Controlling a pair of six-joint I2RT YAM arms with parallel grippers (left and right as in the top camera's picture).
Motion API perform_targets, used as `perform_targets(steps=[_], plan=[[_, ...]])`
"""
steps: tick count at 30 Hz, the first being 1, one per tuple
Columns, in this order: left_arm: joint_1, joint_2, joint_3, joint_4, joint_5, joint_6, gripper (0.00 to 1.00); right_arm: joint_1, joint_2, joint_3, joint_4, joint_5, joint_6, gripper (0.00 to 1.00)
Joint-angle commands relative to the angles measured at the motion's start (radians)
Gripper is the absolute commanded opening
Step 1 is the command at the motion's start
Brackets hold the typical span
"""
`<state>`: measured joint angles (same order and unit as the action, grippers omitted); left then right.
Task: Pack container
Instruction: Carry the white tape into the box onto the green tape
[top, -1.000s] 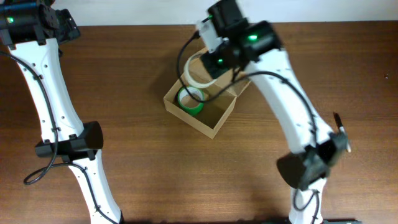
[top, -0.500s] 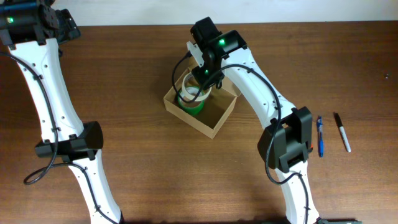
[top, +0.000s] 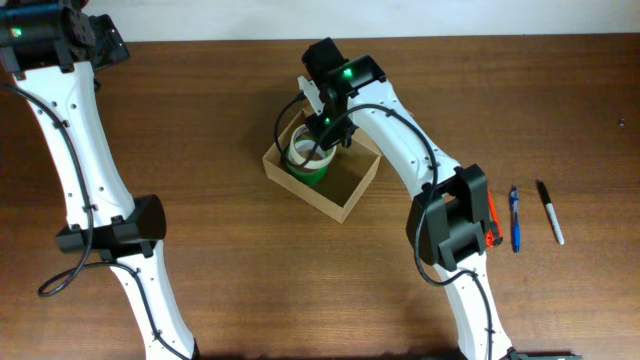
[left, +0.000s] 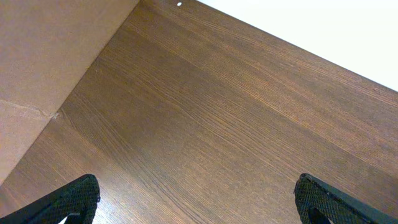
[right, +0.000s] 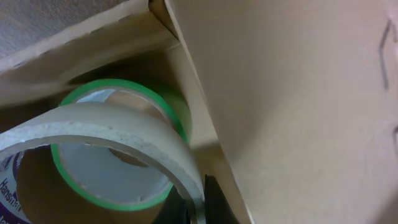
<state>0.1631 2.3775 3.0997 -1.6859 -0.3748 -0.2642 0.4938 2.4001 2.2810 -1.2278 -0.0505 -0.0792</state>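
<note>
My left pincer hangs wide open over bare counter, well apart from the work. At centre the container stands open, with a green tape roll lying toward its left corner. My right pincer is clamped on a pale tape roll, which is tilted just above the green one. I should level it, lower it clear of the rim, and release only once it rests. A blue pen and a black marker lie far right.
</note>
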Motion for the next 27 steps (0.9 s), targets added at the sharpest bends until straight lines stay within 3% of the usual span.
perform_targets(steps=[1,7,10,11,21,27], plan=[[0.003,-0.027,0.009,-0.001,-0.007,0.012,1.00,0.011,0.023,-0.006,0.006,-0.029,0.010,0.03],[0.003,-0.027,0.009,-0.001,-0.007,0.012,1.00,0.011,0.042,-0.007,0.014,-0.029,0.017,0.04],[0.003,-0.027,0.009,-0.001,-0.007,0.012,1.00,0.011,0.042,-0.007,0.016,-0.029,0.016,0.40],[0.003,-0.027,0.009,-0.001,-0.007,0.012,1.00,0.011,0.042,-0.007,0.017,-0.029,0.016,0.43],[0.003,-0.027,0.009,-0.001,-0.007,0.012,1.00,0.011,0.018,0.003,-0.026,-0.023,0.015,0.45],[0.003,-0.027,0.009,-0.001,-0.007,0.012,1.00,0.008,-0.171,0.012,-0.087,0.116,-0.022,0.46]])
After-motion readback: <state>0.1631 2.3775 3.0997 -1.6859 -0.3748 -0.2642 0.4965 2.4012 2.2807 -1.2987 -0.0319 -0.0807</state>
